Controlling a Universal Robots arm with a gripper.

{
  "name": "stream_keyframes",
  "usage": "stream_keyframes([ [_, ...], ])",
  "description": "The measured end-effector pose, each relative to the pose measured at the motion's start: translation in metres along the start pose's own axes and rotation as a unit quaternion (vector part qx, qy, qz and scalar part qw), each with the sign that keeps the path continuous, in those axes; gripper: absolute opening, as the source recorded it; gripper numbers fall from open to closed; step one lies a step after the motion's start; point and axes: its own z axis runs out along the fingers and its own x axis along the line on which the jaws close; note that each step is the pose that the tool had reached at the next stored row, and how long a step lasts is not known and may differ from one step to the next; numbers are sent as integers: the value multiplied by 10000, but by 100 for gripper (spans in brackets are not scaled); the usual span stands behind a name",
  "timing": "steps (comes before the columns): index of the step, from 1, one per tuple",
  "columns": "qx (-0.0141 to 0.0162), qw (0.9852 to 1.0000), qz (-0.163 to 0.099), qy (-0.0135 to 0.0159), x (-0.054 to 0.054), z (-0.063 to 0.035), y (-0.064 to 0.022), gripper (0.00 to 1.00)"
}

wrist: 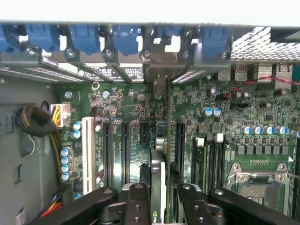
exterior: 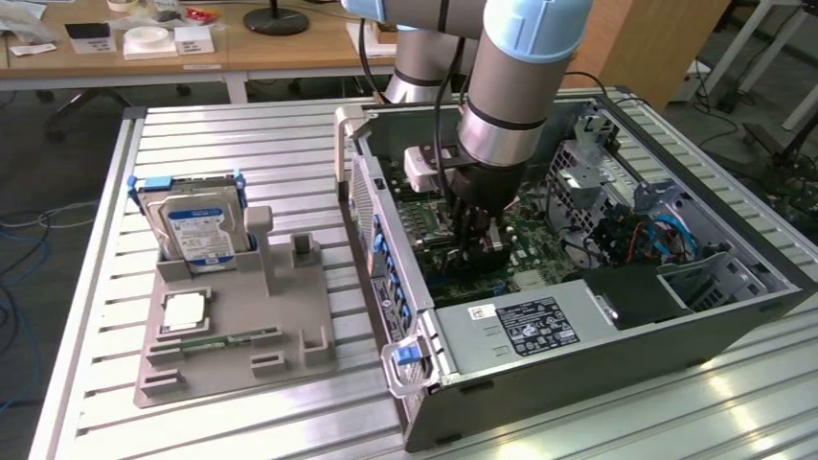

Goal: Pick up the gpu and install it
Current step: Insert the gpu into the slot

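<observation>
Your gripper (exterior: pixel 474 233) sits deep inside the open computer case (exterior: pixel 576 345), fingers (wrist: pixel 137 201) clamped on the gpu (wrist: pixel 160 187), which stands edge-on over the motherboard (wrist: pixel 211 122) among the expansion slots. Outside on the table, the hard drive (exterior: pixel 194 230) stands in its grey holder (exterior: pixel 230 331). Your wrist view adds blue slot latches (wrist: pixel 84 37) straight ahead and the yellow cable bundle (wrist: pixel 57 140) off to one side.
</observation>
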Motion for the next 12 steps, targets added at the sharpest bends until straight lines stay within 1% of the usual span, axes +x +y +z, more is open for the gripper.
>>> stream_keyframes([
  [1,1,10000,0,4,0,-2,0,27],
  [3,-1,10000,-1,9,1,-6,-1,39],
  [4,-2,10000,-1,10,2,-8,-1,39],
  [5,-1,10000,-1,10,2,-7,-2,45],
  [7,-2,10000,-1,10,1,-8,-1,45],
  [8,-1,10000,-1,10,1,-7,-1,51],
  [12,-2,10000,-1,12,2,-20,-1,51],
])
